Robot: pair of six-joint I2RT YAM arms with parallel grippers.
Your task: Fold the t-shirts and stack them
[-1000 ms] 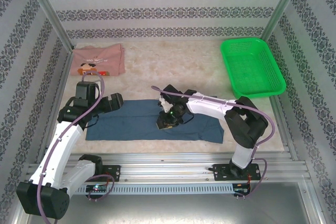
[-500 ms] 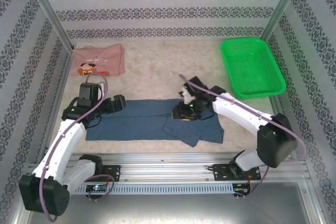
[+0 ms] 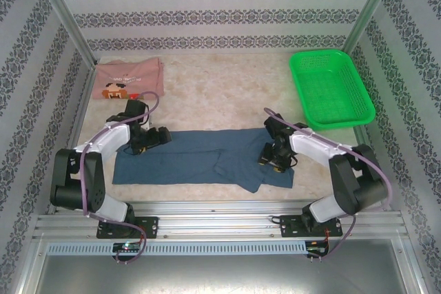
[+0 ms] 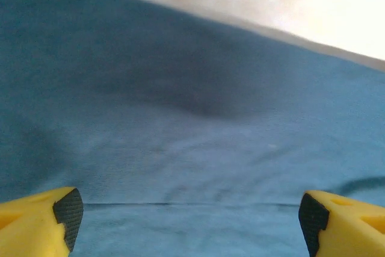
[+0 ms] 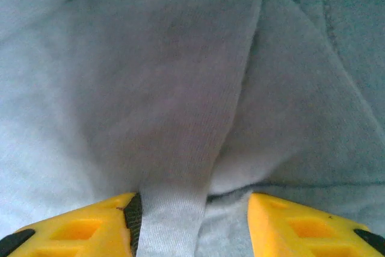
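Observation:
The slate-blue t-shirt (image 3: 186, 160) lies as a long strip across the front of the table, with a flap hanging toward the front edge at its right part. The pink t-shirt (image 3: 128, 78) with the face print lies folded at the back left. My left gripper (image 3: 160, 136) (image 4: 189, 215) hovers low over the blue shirt's left end, jaws wide open and nothing between them. My right gripper (image 3: 274, 158) (image 5: 192, 206) is down on the shirt's right part, open. A raised ridge of blue cloth (image 5: 180, 148) runs between its fingers, against the left pad (image 5: 133, 209) and apart from the right finger.
A green mesh basket (image 3: 301, 74) stands at the back right. Patterned walls and metal posts close in the table on three sides. The metal rail (image 3: 220, 222) with both arm bases runs along the front edge.
My right gripper moved from the shirt's middle to its right part, carrying cloth that way, and its jaws widened. The left arm lowered its gripper over the left end.

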